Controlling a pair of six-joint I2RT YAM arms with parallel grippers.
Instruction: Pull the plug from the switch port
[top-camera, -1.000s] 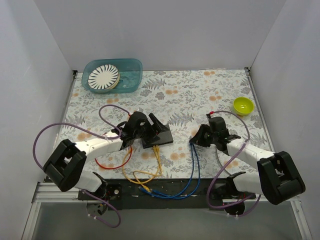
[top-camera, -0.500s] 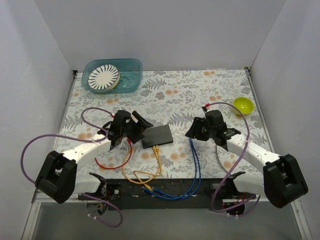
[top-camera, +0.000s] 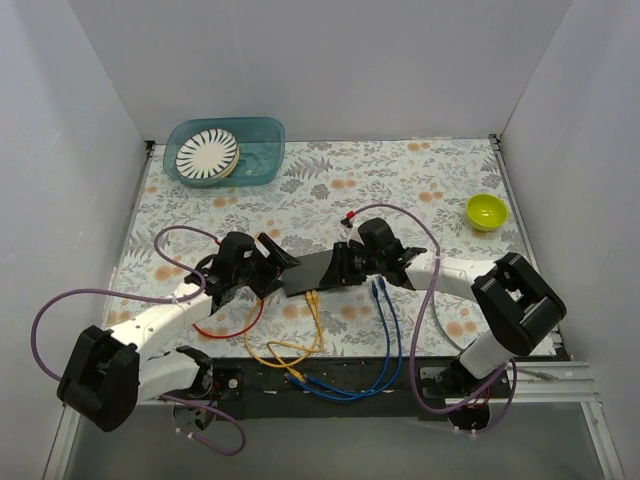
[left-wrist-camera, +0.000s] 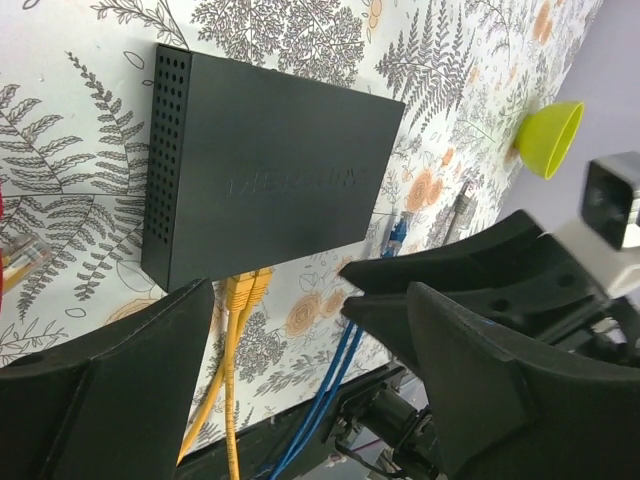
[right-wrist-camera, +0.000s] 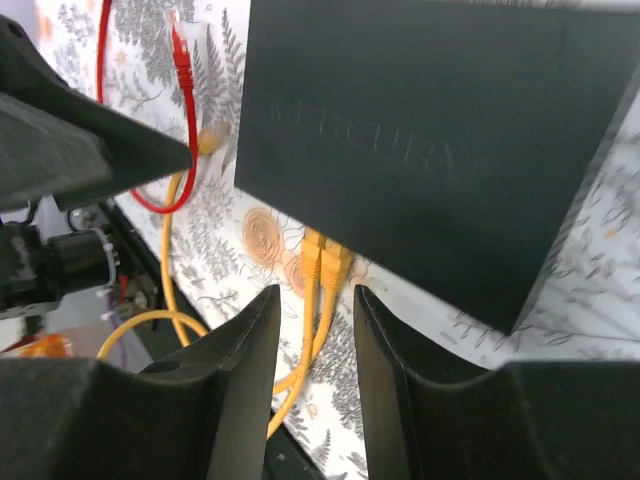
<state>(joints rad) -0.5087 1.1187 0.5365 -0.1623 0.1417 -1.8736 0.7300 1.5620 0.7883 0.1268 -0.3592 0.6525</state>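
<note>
The switch (top-camera: 316, 270) is a flat matte-black box lying on the floral cloth between my grippers. Two yellow plugs (top-camera: 312, 296) sit in sockets on its near edge. They also show in the left wrist view (left-wrist-camera: 244, 290) and the right wrist view (right-wrist-camera: 326, 264). My left gripper (top-camera: 283, 262) is open at the switch's left end, its jaws wide apart (left-wrist-camera: 310, 300) over the near edge of the switch (left-wrist-camera: 270, 180). My right gripper (top-camera: 340, 265) is open at the right end, its jaws (right-wrist-camera: 315, 300) a narrow gap apart above the yellow plugs, beside the switch (right-wrist-camera: 430, 150). Neither holds anything.
Two loose blue cables (top-camera: 384, 310) lie right of the switch, their plugs free (left-wrist-camera: 398, 232). A red cable (top-camera: 232, 322) loops at the left. A teal tub (top-camera: 262, 135) with a striped plate (top-camera: 207, 153) stands back left. A yellow-green bowl (top-camera: 486, 211) sits far right.
My right gripper has swung left from the cloth's right side to the switch's right end. The switch still lies flat. My left gripper has drawn back slightly left.
</note>
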